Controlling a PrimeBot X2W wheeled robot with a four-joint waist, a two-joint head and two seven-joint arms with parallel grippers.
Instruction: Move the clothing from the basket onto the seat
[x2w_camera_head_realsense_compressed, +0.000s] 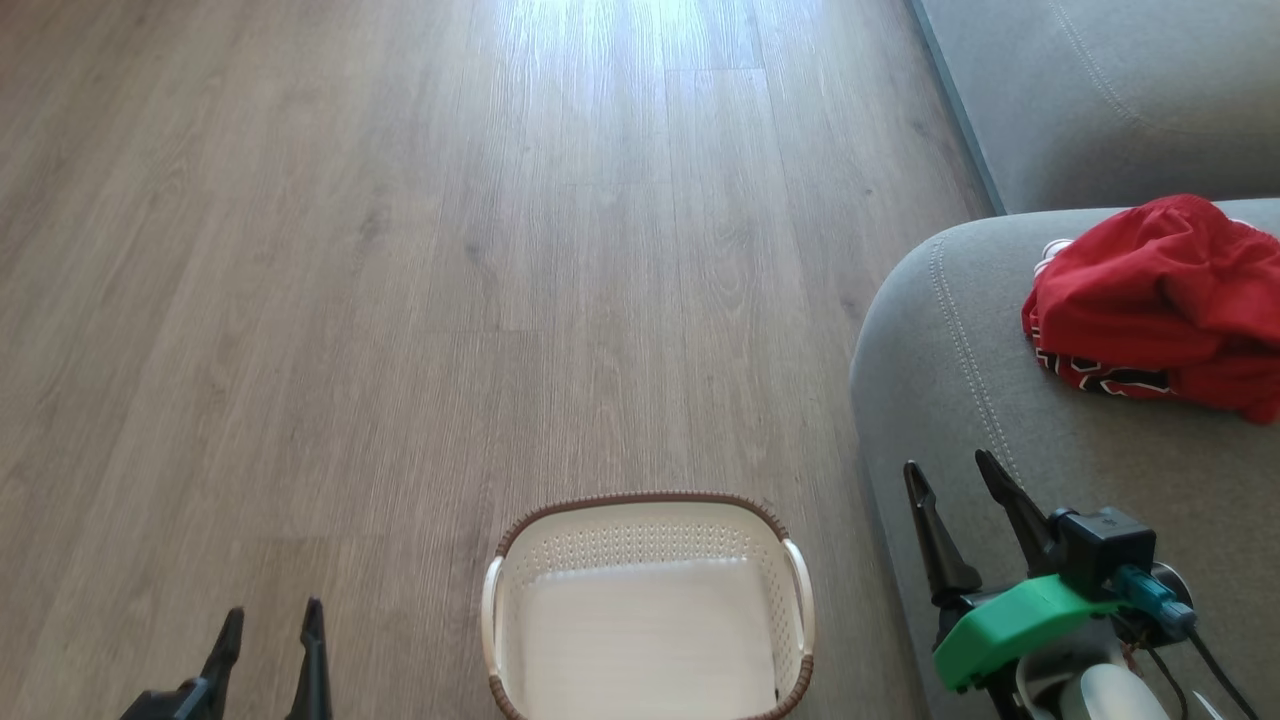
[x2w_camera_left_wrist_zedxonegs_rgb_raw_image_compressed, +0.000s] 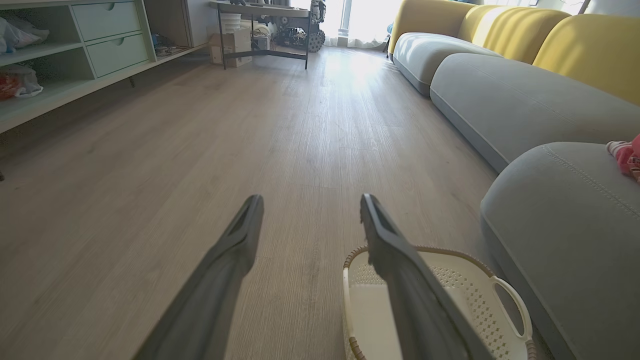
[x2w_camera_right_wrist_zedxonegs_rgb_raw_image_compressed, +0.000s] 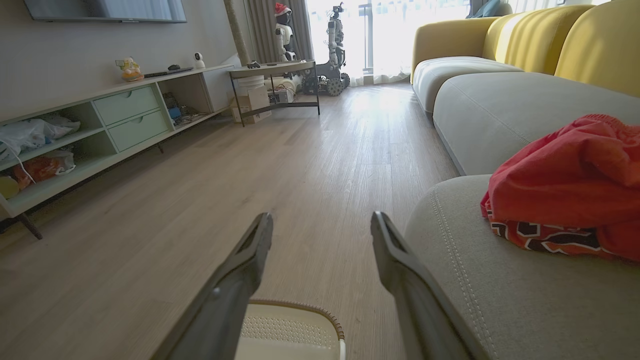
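While the clothing (x2w_camera_head_realsense_compressed: 1160, 300) lies heaped on the seat (x2w_camera_head_realsense_compressed: 950, 420), the head view shows the basket (x2w_camera_head_realsense_compressed: 650, 498) on the floor nearby. Left wrist view: the left gripper (x2w_camera_left_wrist_zedxonegs_rgb_raw_image_compressed: 311, 197) stands wide, empty. Right wrist view: the right gripper (x2w_camera_right_wrist_zedxonegs_rgb_raw_image_compressed: 321, 215) likewise; the clothing looks soft, light, limp, best pinched at a raised fold.

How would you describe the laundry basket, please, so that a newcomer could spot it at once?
Find the grey sofa along the right of the wooden floor. On the floor beside its nearest cushion stands a small cream basket. Its perforated walls, brown woven rim and loop handles mark it out, and it looks empty, unlike the cushion with the red clothes.
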